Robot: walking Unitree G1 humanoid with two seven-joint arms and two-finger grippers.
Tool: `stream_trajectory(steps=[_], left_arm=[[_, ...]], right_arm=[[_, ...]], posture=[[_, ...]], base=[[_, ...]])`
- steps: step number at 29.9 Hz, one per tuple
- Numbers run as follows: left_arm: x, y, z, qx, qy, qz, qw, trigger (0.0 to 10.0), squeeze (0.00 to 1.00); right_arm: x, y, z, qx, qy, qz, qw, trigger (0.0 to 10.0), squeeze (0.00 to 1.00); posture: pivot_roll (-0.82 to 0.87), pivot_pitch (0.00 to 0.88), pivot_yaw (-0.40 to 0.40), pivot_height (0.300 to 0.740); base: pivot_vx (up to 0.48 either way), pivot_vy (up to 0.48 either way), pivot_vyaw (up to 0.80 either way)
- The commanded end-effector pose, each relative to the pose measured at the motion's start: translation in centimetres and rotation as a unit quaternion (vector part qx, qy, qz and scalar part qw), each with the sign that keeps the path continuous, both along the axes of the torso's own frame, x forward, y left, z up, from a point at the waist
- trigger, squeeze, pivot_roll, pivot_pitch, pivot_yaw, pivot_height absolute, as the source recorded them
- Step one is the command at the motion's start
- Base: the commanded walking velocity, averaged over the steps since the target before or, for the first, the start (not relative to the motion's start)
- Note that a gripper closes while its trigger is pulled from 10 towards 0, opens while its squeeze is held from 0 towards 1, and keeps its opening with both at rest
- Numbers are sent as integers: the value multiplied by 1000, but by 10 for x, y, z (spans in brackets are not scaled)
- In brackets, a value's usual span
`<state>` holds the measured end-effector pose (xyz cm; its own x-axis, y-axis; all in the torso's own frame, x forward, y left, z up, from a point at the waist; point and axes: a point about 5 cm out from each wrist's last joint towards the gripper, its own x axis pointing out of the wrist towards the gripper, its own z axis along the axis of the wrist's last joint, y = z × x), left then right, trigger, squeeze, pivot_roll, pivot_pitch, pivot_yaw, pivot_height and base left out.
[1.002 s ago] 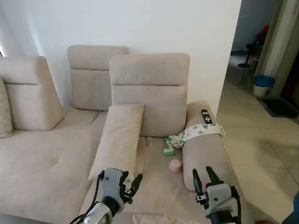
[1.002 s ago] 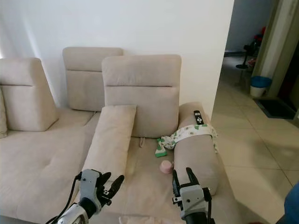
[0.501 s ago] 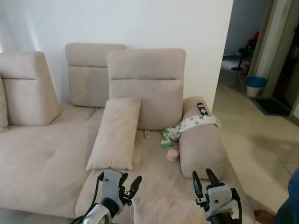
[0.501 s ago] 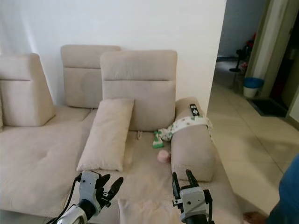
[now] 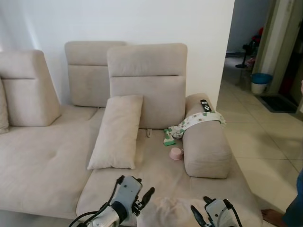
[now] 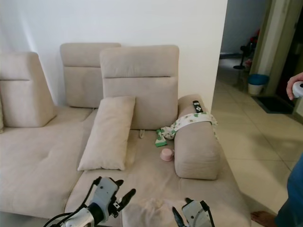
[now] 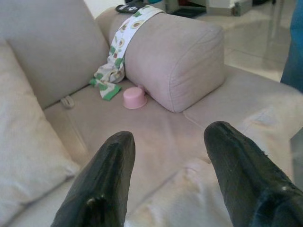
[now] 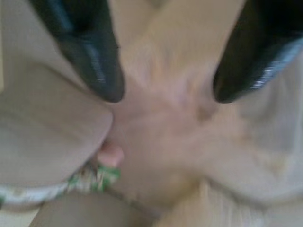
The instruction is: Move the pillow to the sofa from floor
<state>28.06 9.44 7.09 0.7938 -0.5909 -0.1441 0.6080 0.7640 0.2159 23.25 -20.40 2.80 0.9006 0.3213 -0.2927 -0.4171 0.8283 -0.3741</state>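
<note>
Your left gripper spread wide, right gripper fingers parted too, cream pillow between them, rumpled, soft, faintly mottled, lying on the sofa seat's front edge.

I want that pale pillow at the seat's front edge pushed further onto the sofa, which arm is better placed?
Probably the right. The left gripper is open beside the pillow, fingers aimed along the seat. The right gripper sits lower, beside it.

White wall, pale tiled floor, doorway right, daylight.
</note>
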Motion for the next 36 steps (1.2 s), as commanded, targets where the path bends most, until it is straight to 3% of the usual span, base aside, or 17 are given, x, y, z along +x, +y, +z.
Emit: stream_trajectory(steps=[1,5,6,7,20,21,22,23,26,27,28,30,36], left_arm=[[0,-2,3,22,-15,-10,1000,10000,0],[-2,-4,4,43,-18,-16,999,10000,0],[-5,-5,3,58,-17,-16,998,10000,0],[-6,-5,4,60,-15,-17,998,10000,0],[-17,-5,18,84,-33,-36,995,10000,0],[-16,-3,20,89,-36,-33,995,10000,0],[-16,-2,21,92,-37,-30,995,10000,0],[-17,0,22,95,-37,-26,994,10000,0],[-17,3,23,98,-36,-22,994,10000,0],[-18,3,24,100,-36,-20,994,10000,0],[-20,3,25,101,-36,-20,994,10000,0],[-21,3,27,103,-38,-20,994,10000,0],[-27,4,32,107,-39,-23,993,10000,0]], right_arm=[[-1,3,-6,-22,9,7,1000,10000,1000],[2,-4,-12,-58,24,8,998,10000,1000],[5,-6,-15,-78,31,8,996,10000,749],[7,-7,-16,-86,33,11,996,10000,0],[23,-8,-16,-135,38,51,989,10000,0],[25,-8,-17,-135,40,53,989,10000,365],[27,-8,-17,-135,41,54,988,10000,365],[28,-8,-18,-136,43,53,988,10000,1000],[30,-9,-19,-143,46,49,987,10000,1000],[31,-10,-21,-154,46,47,986,10000,675],[32,-12,-22,-168,44,42,984,10000,47],[34,-13,-21,-180,38,35,982,10000,0],[40,-13,-21,-197,36,27,979,10000,0]], posture=[[-110,0,99,630],[-100,0,107,630],[-88,0,115,630],[-78,0,120,630],[6,29,143,630],[14,29,142,630],[17,28,142,630],[25,29,142,630],[33,30,143,630],[38,31,145,630],[45,34,145,630],[55,42,148,630],[70,65,154,630]], base=[[0,0,0],[0,0,0],[0,0,0],[0,0,0],[0,0,0],[0,0,0],[0,0,0],[0,0,0],[0,0,0],[0,0,0],[0,0,0],[0,0,0],[0,0,0]])
